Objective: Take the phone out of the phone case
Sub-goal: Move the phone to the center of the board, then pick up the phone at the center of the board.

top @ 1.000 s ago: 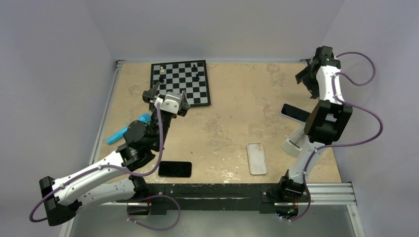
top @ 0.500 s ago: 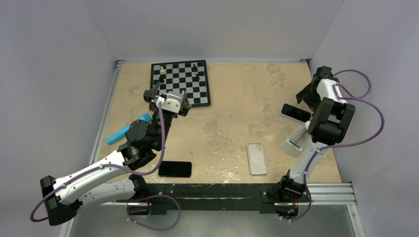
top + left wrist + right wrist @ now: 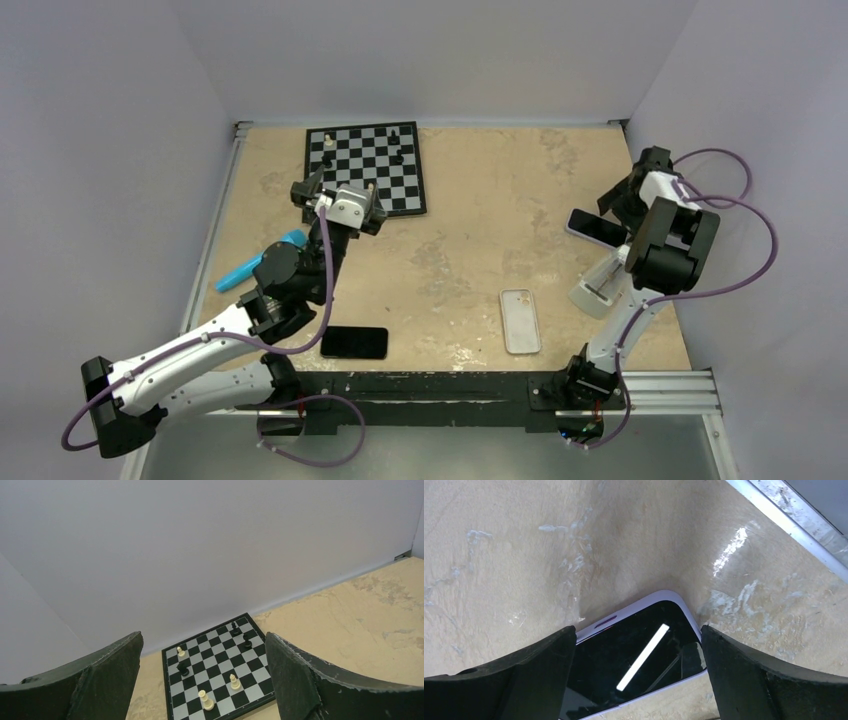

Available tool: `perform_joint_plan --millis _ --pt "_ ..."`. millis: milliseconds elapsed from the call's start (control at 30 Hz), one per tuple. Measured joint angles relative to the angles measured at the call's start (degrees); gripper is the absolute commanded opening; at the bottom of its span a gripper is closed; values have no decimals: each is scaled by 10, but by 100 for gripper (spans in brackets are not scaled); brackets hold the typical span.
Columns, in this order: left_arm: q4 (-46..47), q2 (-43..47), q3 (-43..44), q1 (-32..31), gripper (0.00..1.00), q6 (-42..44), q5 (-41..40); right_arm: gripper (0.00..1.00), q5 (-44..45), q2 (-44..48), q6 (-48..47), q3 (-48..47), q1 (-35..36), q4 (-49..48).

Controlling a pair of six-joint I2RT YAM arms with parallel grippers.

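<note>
A dark-screened phone in a lavender case [image 3: 597, 229] lies flat near the table's right edge. My right gripper [image 3: 622, 203] is open just over its far end. In the right wrist view the phone [image 3: 634, 655] lies between my two spread fingers [image 3: 529, 675], and I cannot tell whether they touch it. My left gripper [image 3: 338, 203] is open and empty, held above the table at the near edge of the chessboard. The left wrist view [image 3: 202, 680] shows nothing between its fingers.
A chessboard [image 3: 366, 168] with a few pieces lies at the back left. A black phone [image 3: 354, 342] lies near the front edge and a pale clear case [image 3: 520, 320] front right. A blue object [image 3: 248, 265] lies at the left. A metal rail [image 3: 789, 515] runs close by.
My right gripper has come down and forward from the far right corner onto the lavender phone's end. The left arm has not moved.
</note>
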State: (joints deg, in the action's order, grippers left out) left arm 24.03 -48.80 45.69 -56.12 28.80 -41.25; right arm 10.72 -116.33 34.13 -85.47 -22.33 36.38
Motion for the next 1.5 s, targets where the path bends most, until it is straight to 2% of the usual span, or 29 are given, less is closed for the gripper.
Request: perform_joint_plan --millis 333,667,767,967,1133,1333,1500 --pt "-10 -1 0 6 95 -12 4 96 -51 7 -18 11 32 -16" --pt "-15 -5 0 6 95 -13 6 96 -181 50 -50 33 111 -17" --pt "-15 -6 0 6 95 -14 6 98 -165 65 -68 29 115 -9" --pt "-21 -6 0 6 95 -18 6 98 -68 136 -64 29 126 16" --pt "-24 -6 0 7 95 -18 6 98 12 217 -29 29 208 22" --pt "-24 -6 0 9 94 -23 6 98 -43 221 61 75 287 6" --pt "-27 -6 0 10 94 -28 7 98 -38 183 165 109 315 35"
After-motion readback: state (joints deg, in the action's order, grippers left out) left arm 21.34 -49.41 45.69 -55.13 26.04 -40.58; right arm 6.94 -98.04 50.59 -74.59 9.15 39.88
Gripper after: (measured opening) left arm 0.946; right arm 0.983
